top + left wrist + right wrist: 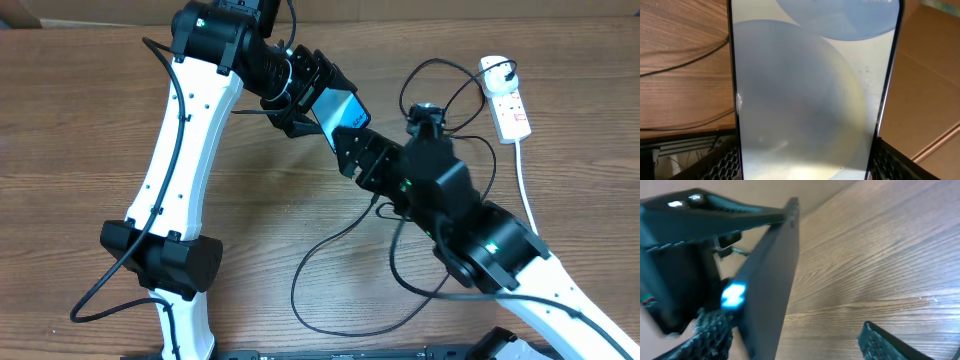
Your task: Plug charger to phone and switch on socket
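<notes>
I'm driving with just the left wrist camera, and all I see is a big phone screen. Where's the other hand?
Observer: The right hand is just below the phone, at its lower end, with its fingers apart.
Operator: Is the phone lying on the table?
Observer: No. The left hand holds it up above the table.
Operator: Where's the socket?
Observer: The socket lies at the far right of the table, away from both hands.
Operator: And the charger?
Observer: The charger loops its thin black cable across the table beside the right arm. I can't tell whether its tip is in the phone.
</notes>
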Controlling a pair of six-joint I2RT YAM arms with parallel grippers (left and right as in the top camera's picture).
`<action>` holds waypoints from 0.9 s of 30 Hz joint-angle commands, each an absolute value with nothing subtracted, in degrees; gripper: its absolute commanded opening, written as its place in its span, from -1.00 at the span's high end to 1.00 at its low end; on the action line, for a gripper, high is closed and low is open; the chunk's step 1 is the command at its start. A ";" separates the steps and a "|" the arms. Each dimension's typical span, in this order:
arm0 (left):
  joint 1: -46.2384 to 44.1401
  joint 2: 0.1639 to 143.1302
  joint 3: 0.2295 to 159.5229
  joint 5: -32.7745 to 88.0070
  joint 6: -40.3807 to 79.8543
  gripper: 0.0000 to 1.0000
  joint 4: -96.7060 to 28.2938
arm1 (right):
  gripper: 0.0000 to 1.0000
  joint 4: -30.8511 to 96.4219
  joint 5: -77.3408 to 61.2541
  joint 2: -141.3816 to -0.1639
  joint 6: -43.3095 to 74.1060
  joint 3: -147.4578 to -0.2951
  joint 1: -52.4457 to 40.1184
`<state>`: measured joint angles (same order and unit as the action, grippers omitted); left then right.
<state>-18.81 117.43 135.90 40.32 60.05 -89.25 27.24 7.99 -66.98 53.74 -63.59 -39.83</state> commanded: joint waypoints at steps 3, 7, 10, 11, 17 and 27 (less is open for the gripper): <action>-19.59 116.25 136.66 40.66 60.66 -0.36 -89.36 | -0.47 23.70 9.65 -67.94 53.54 -64.86 -40.16; -19.59 116.25 136.66 39.68 59.75 -0.36 -89.43 | -0.39 23.22 11.42 -67.96 53.30 -64.88 -40.16; -19.64 116.25 136.66 39.16 59.79 -0.36 -89.56 | -0.33 23.20 12.03 -67.96 52.25 -64.88 -40.16; -19.66 116.25 136.64 38.89 59.79 -0.36 -89.54 | -0.33 23.22 12.01 -67.99 52.27 -64.86 -40.16; -20.78 116.25 136.66 37.06 59.77 -0.36 -89.54 | -0.20 23.03 12.84 -69.08 52.29 -64.86 -40.16; -22.44 116.25 136.66 32.40 59.79 -0.37 -88.53 | -0.04 23.03 11.53 -70.43 52.31 -64.86 -40.16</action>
<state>-22.31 117.43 135.90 33.39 60.05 -89.10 23.53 11.35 -70.08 52.42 -63.59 -39.83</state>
